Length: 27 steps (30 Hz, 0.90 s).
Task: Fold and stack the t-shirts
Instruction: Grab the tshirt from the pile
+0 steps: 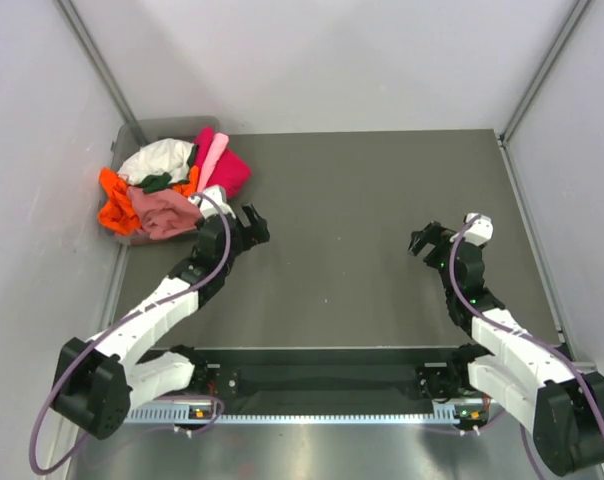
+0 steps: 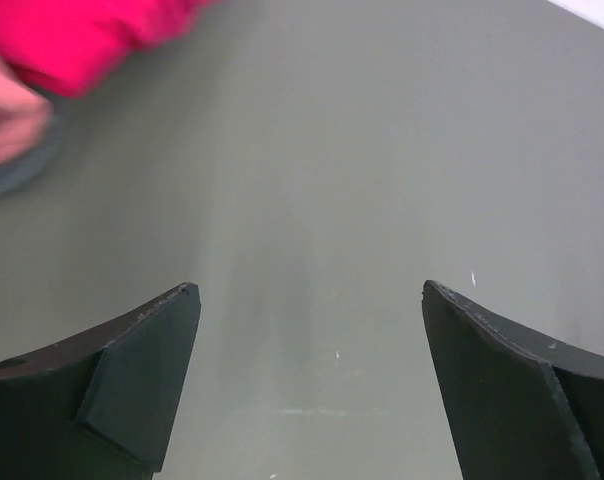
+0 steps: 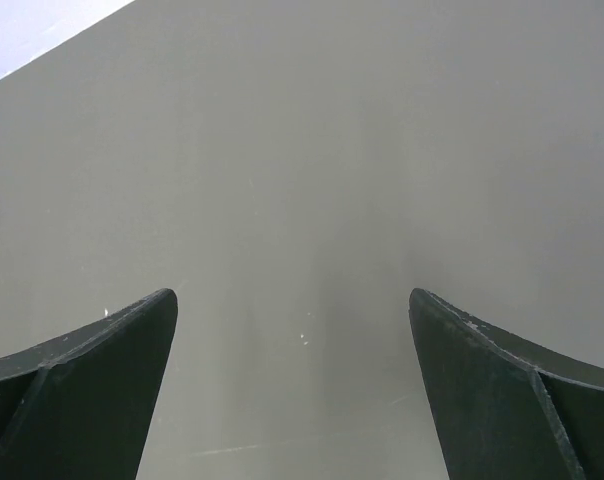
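Note:
A pile of t-shirts lies in a grey bin (image 1: 142, 130) at the table's far left: a dusty salmon-pink one (image 1: 165, 212) in front, orange (image 1: 112, 208), white (image 1: 157, 158), magenta (image 1: 225, 168), light pink (image 1: 212, 155) and dark green (image 1: 154, 182). My left gripper (image 1: 250, 222) is open and empty just right of the pile, over bare table. Its wrist view shows the magenta shirt (image 2: 72, 35) and a pink fold (image 2: 7, 120) at the upper left. My right gripper (image 1: 425, 240) is open and empty over the table's right half.
The grey-green table (image 1: 352, 220) spreads between the arms. White enclosure walls stand at the left, back and right. A metal rail (image 1: 312, 410) runs along the near edge between the arm bases.

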{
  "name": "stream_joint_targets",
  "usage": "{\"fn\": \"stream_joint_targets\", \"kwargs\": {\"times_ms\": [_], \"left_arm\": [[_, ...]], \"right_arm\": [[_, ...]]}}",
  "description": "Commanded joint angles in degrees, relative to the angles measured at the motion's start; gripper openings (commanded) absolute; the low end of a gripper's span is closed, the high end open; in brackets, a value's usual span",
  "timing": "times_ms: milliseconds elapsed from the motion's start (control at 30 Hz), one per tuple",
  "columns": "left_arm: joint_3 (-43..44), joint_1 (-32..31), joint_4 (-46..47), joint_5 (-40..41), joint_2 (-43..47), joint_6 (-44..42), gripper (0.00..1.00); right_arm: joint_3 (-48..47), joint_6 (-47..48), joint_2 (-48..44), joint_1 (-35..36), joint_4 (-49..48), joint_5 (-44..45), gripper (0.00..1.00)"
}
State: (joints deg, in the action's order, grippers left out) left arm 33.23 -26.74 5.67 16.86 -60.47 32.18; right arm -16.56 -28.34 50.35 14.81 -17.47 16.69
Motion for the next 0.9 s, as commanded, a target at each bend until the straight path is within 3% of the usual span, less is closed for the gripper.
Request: {"fn": "stream_joint_targets", "kwargs": {"times_ms": [0,33,100,167,300,500,800,867], "left_arm": [[11.8,1.1,-11.0,11.2,-1.8,6.1,0.95],[13.9,3.7,-17.2,11.7,-3.4,9.0,0.94],[18.9,8.4,-21.6,7.6,-4.7,10.5,0.92],[21.7,17.2,-27.3,4.8,-6.6,12.8,0.89],[28.3,30.0,-34.6,4.1,-10.8,14.9,0.83],[33.5,34.9,-35.6,3.4,-19.6,16.0,0.75],[37.7,35.4,-32.9,2.5,-29.3,18.4,0.7],[38.4,36.0,-32.9,1.8,-30.4,18.6,0.58]], "right_arm": [[0.3,-0.5,-1.3,-0.5,-1.8,1.3,1.0],[0.4,-0.6,-1.3,-0.5,-1.6,1.3,1.0],[0.1,-0.6,-0.7,-0.5,-1.5,1.3,1.0],[0.0,-0.8,0.0,-0.5,-1.3,1.2,1.0],[-1.1,-0.9,2.6,-0.5,-0.5,1.1,1.0],[-2.2,-1.2,4.0,-0.5,0.7,0.6,1.0],[-1.6,-0.9,2.3,-0.6,0.5,0.8,1.0],[-1.5,-0.9,2.2,-0.5,0.3,0.7,1.0]]}}
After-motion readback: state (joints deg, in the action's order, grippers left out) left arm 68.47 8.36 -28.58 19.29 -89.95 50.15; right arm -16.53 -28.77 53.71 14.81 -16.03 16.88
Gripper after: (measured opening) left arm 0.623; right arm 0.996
